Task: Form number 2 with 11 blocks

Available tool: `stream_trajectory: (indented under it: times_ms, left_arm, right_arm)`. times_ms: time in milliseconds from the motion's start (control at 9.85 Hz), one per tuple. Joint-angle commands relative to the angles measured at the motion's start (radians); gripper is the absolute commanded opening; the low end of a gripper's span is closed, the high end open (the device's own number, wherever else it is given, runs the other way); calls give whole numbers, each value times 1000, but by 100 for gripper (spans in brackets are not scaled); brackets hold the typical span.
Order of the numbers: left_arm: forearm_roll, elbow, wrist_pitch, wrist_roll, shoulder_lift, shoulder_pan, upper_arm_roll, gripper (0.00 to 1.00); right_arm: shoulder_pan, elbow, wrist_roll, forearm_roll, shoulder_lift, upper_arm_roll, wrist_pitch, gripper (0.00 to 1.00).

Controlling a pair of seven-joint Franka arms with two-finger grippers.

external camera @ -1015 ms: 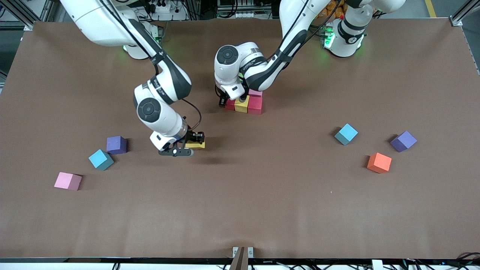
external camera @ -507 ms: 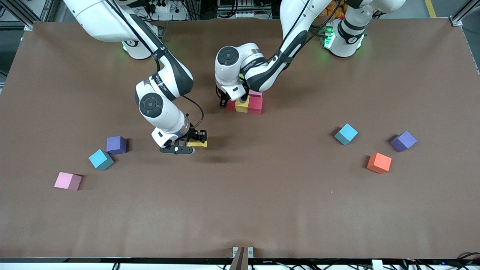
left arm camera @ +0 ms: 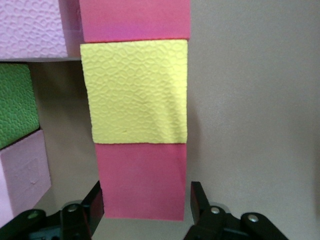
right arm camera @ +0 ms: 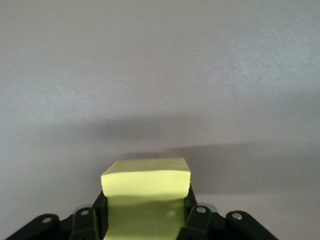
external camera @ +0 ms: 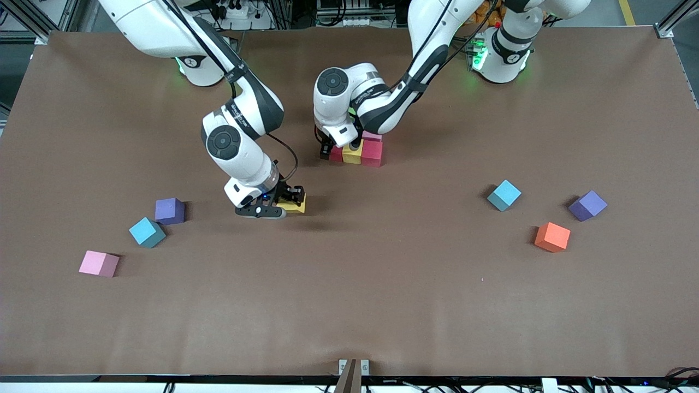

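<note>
the right gripper [external camera: 288,201] is clenched on a yellow block [right arm camera: 146,200], carried well above the table [external camera: 349,305] between the loose blocks and the started number 2 [external camera: 357,150]. from the wrist, the fingers [right arm camera: 196,220] press its two opposite side faces and the block juts out ahead of them.

the left gripper [left arm camera: 147,210] sits low at the end of the started row, its fingers either side of a red block [left arm camera: 142,180] with a sliver of gap showing, so it looks released, though the gap is thin. ahead of it lie a yellow block [left arm camera: 135,92], another red one, and beside them green [left arm camera: 15,102] and pink.

these foam cubes look light, soft and grippy; flat opposite faces are the place to pinch, gently, since foam would likely squash and spring crooked on release.
</note>
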Motion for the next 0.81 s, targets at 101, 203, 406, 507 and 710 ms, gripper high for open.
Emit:
stream_trajectory:
  times_ms: [101, 203, 406, 507, 710]
  left_arm:
    - [31, -8, 1, -12, -14, 13, -16, 74]
    - [31, -8, 1, -12, -20, 13, -16, 74]
    - [34, -8, -17, 0, -23, 13, -16, 75]
    - [35, -8, -23, 4, -26, 13, -16, 75]
    - [35, -7, -35, 5, -32, 14, -17, 75]
  right_arm:
    - [7, -104, 24, -4, -70, -4, 90, 38]
    - [8, -130, 24, -4, -79, -4, 119, 38]
    - [22, -172, 24, -4, -102, -4, 179, 38]
    - [23, -184, 28, -4, -111, -4, 184, 38]
    - [36, -201, 44, -4, -133, -4, 184, 38]
